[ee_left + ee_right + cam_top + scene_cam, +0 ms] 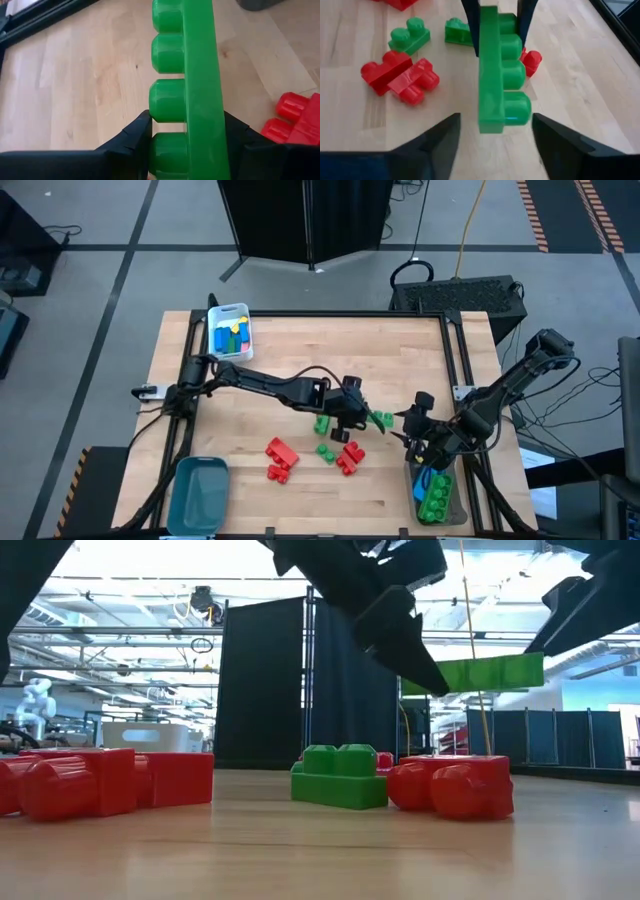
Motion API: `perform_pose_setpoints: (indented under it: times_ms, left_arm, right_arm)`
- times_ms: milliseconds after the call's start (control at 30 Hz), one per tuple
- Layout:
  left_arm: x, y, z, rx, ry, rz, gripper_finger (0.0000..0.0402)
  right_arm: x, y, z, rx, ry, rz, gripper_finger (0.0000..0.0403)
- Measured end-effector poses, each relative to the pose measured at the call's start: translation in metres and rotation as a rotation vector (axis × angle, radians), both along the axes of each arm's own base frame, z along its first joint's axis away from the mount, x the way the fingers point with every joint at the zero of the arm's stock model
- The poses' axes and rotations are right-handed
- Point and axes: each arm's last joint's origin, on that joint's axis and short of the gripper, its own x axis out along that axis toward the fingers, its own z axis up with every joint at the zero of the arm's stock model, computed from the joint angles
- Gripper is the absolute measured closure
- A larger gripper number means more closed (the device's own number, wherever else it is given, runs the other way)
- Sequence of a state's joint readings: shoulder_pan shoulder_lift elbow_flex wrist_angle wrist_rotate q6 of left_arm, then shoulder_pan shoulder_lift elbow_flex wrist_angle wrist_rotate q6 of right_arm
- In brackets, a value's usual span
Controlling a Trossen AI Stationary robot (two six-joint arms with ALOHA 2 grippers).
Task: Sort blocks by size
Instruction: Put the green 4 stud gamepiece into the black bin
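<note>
The left gripper [362,418], at the centre of the high view, is clamped on one end of a long green block [192,85], holding it lifted above the table [300,350]. The right gripper [403,423], right of centre, faces the block's free end with its fingers [437,142] spread wide on either side, not touching it. Below lie loose red blocks [280,458] and small green blocks [326,452]. At lower right, a clear bin [436,495] holds more blocks; a white bin [230,330] sits upper left, a teal bin [198,495] lower left.
</note>
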State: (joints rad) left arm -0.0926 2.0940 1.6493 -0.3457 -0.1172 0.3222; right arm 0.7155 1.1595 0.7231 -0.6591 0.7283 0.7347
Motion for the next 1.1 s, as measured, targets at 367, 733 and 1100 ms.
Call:
perform_pose_setpoints:
  times_ms: [367,733,1100]
  left_arm:
    - [0.002,-0.015,0.010,0.038,-0.077,-0.045,0.0257]
    - [0.002,-0.021,0.011,0.041,-0.091,-0.063,0.0257]
    - [-0.005,-0.028,0.022,-0.042,-0.084,-0.055,0.0209]
  right_arm:
    - [0.007,0.000,0.004,-0.013,-0.051,0.023,0.0048]
    - [0.008,0.000,0.004,-0.024,-0.042,0.039,0.0171]
    - [0.008,0.002,0.004,0.011,-0.030,0.056,0.0248]
